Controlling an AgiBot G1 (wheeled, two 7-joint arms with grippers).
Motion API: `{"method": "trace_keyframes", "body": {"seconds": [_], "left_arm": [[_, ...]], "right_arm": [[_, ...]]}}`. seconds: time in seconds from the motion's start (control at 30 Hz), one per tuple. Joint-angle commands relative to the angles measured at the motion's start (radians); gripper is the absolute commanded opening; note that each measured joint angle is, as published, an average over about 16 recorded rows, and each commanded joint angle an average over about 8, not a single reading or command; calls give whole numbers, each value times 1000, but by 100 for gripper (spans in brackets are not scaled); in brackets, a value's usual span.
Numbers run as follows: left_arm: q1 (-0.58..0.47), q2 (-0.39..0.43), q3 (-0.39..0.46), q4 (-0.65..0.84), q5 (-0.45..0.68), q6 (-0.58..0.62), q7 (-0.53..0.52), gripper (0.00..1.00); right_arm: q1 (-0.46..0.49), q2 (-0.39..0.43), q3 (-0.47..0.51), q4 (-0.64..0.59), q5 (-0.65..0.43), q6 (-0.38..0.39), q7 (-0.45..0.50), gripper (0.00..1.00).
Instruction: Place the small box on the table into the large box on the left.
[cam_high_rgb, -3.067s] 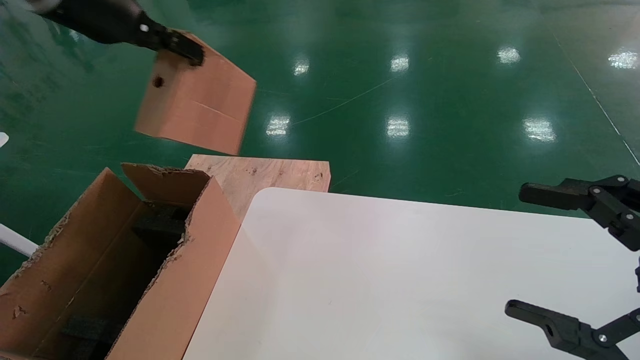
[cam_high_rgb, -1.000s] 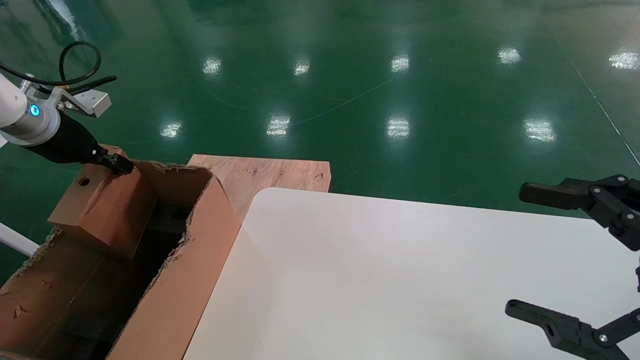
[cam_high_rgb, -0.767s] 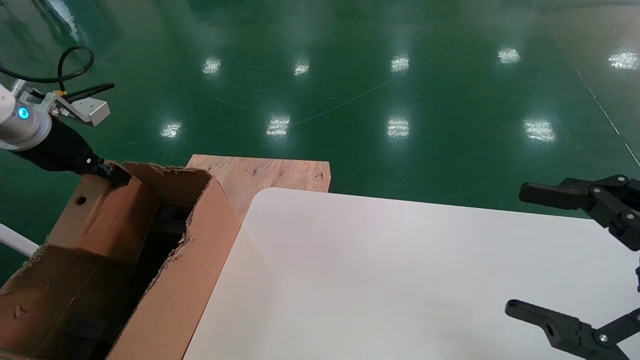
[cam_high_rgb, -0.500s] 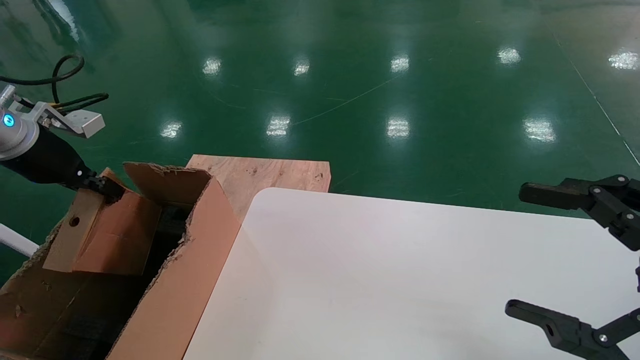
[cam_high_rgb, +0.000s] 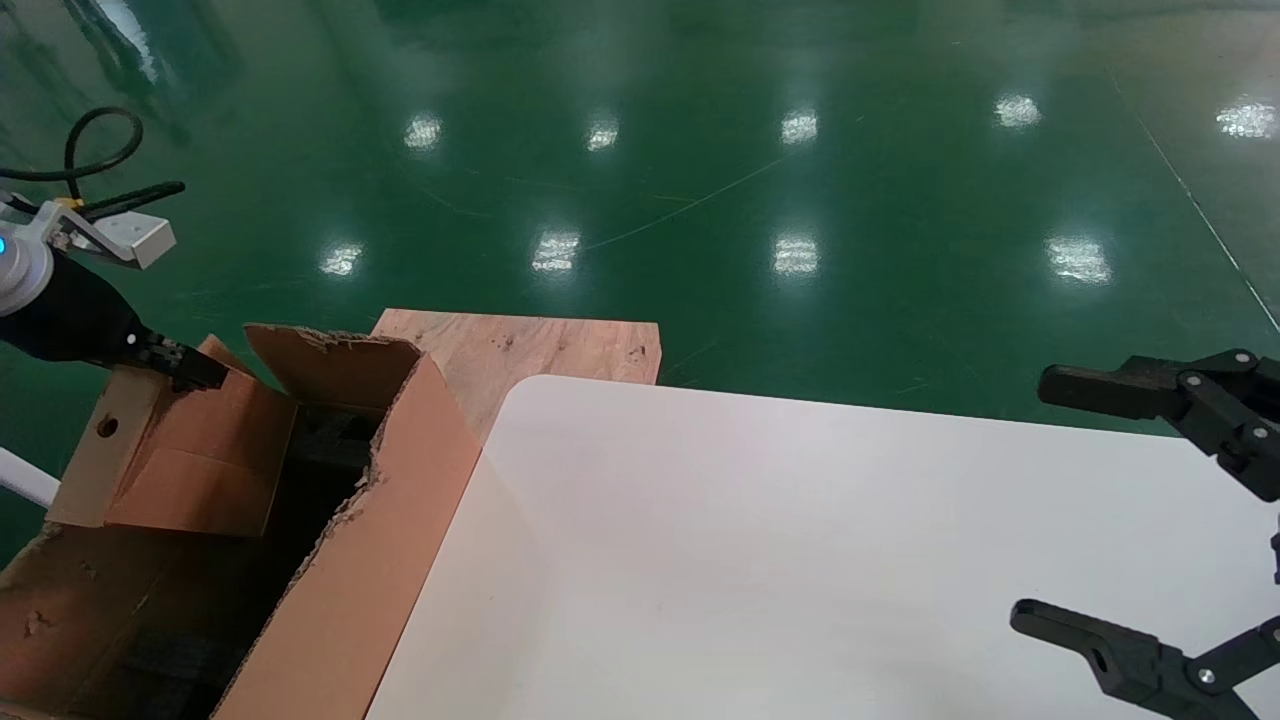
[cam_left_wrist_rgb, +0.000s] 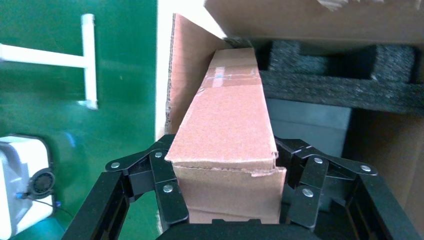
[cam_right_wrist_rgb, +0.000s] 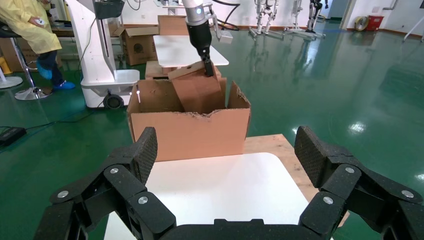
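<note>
Pinching the small box (cam_left_wrist_rgb: 227, 145) between its jaws, your left gripper (cam_left_wrist_rgb: 227, 197) holds it tilted, partly inside the large box (cam_high_rgb: 340, 600); the carton's long axis runs straight ahead of the jaws toward black foam (cam_left_wrist_rgb: 345, 75). Beyond them, the torn left wall (cam_left_wrist_rgb: 185, 75) crowds it. Your right gripper (cam_right_wrist_rgb: 227, 157) is spread, parked over the table (cam_high_rgb: 800, 560).

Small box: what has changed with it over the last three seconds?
The left gripper carried the small box from high above the floor down and leftward into the large box, where it now sits tilted, partly inside along the far-left wall. The jaws stay clamped on it. The right gripper, open over the table, has not moved.
</note>
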Motion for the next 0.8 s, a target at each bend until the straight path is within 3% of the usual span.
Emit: {"method": "trace_keyframes", "body": {"seconds": [0.03,0.5,0.8], "left_arm": [[-7,-3,3,1,5,-11,-3,0],[-24,-12,7,-13,10,62,43,0],[12,-18,7,-4,10,6,30,0]], "right_arm": [[0,0,0,0,0,0,0,100],[0,0,-1,0,1,0,0,100],[0,1,-1,0,1,1,-1,100]]}}
